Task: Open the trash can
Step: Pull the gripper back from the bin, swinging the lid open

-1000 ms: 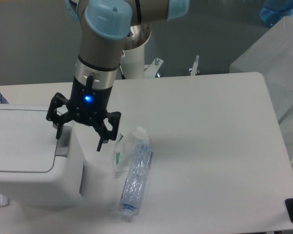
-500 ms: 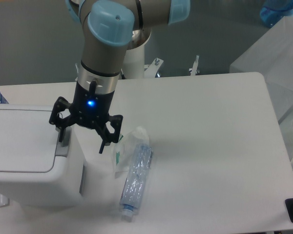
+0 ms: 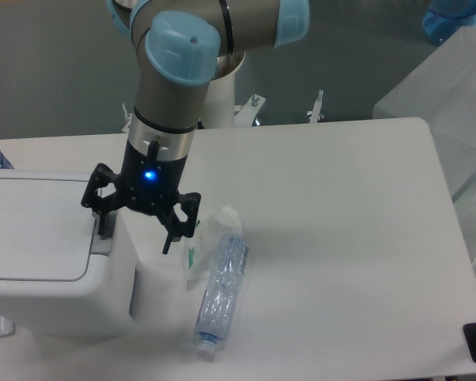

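The large white boxy plastic trash can (image 3: 55,262) with rounded corners sits at the left end of the white counter (image 3: 341,238), its flat lid closed. The grey rectangular push tab (image 3: 101,238) lies along the lid's right edge, its long axis running front to back.

The black two-finger tool (image 3: 136,233) hangs pointing downward over the can's upper right corner. Its fingers are spread wide and hold nothing. The left-hand finger (image 3: 104,220) stands directly over the rear end of the tab, touching or just short of it; contact cannot be confirmed. The other finger hangs off the can's right side, over the counter.

Judgement: the tab lies directly below and slightly forward of the near finger, so the coming move is chiefly a downward press, with little sideways correction needed.

A crushed clear plastic bottle (image 3: 220,290) lies on the counter just right of the tool, apart from the can.
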You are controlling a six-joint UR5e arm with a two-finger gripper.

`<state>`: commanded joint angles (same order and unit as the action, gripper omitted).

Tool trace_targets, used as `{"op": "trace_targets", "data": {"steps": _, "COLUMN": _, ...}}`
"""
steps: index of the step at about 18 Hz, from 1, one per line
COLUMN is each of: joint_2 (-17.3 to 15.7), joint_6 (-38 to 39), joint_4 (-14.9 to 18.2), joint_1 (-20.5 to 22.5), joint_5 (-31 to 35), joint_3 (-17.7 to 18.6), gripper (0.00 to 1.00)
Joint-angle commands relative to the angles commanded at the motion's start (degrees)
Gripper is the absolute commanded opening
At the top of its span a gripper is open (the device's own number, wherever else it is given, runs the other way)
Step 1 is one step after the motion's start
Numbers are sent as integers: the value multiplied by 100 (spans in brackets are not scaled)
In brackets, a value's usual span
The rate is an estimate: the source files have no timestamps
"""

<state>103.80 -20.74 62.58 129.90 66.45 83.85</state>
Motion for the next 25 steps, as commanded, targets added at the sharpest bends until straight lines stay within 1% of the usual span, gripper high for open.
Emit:
{"op": "trace_targets", "data": {"steps": 6, "joint_2": 18, "joint_6": 26, "joint_4": -35, "joint_1": 9, "joint_5": 0, "joint_3": -35, "gripper": 100}}
{"op": "trace_targets", "data": {"steps": 9, "joint_2": 0, "joint_6": 26, "joint_4": -27, "joint_1": 96, "joint_5": -18, "joint_3": -280, "gripper": 100}}
{"op": "trace_targets", "data": {"steps": 11, "joint_2": -35, "joint_6": 18, "joint_4": -27, "joint_1": 245, "joint_5": -18, "joint_3": -439, "gripper": 100}}
{"op": "trace_targets", "data": {"steps": 16, "joint_2": -35, "joint_6": -184, "joint_4": -53, "joint_1": 535, "joint_5": -9, "joint_3": -633, "gripper": 100}}
{"op": "trace_targets", "data": {"steps": 19, "joint_2": -9, "joint_6": -780, "joint_4": -158, "joint_1": 641, "joint_5": 61, "joint_3": -624, "gripper": 100}}
{"op": "trace_targets", "data": {"steps": 23, "joint_2": -26, "joint_6": -1712, "joint_4": -62, "joint_1": 747, "joint_5": 728, "joint_3": -536, "gripper": 100}}
{"op": "trace_targets", "data": {"steps": 25, "joint_2": -26, "joint_6": -2029, "joint_4": 34, "joint_1": 773, "joint_5": 905, "joint_3": -519, "gripper": 100}}
